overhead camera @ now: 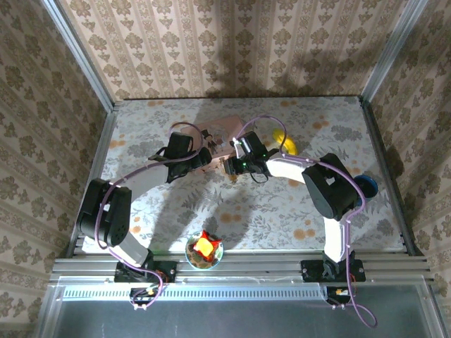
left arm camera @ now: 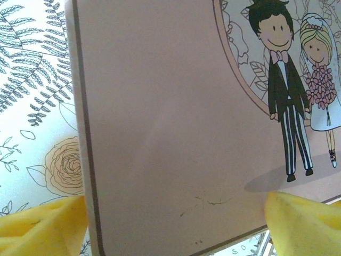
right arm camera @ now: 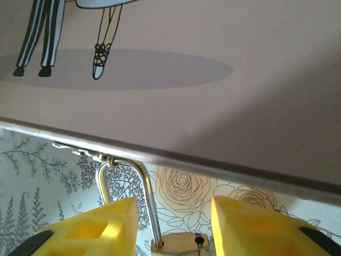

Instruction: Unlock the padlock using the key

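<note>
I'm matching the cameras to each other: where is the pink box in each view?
Top external: pink box centre, just above the middle.
Left wrist: pink box centre and right.
Right wrist: pink box across the upper half.
Shared landmark: groom's striped trousers, both wrist views.

Count: one flat pink box printed with a cartoon wedding couple (left arm camera: 160, 133). One small brass padlock with a silvery shackle (right arm camera: 178, 244). One yellow banana (overhead camera: 285, 144). One small round bowl (overhead camera: 187, 252). One blue round object (overhead camera: 368, 186).
</note>
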`<action>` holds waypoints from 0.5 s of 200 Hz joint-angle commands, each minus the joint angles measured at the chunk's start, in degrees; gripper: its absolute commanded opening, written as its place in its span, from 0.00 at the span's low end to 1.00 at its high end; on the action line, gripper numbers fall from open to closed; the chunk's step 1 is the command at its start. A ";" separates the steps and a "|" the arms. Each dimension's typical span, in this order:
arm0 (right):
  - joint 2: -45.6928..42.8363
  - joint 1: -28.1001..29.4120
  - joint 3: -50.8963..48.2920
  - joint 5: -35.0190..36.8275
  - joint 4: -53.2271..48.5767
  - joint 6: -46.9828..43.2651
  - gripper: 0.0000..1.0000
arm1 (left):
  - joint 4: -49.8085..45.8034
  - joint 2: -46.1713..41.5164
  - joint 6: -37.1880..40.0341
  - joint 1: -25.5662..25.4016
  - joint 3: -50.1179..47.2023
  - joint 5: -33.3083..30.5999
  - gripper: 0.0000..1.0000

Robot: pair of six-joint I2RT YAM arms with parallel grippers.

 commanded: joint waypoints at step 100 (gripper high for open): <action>2.96 0.89 0.45 -0.14 4.84 5.23 0.17 | -4.85 0.91 -0.41 -2.00 0.70 -3.31 1.00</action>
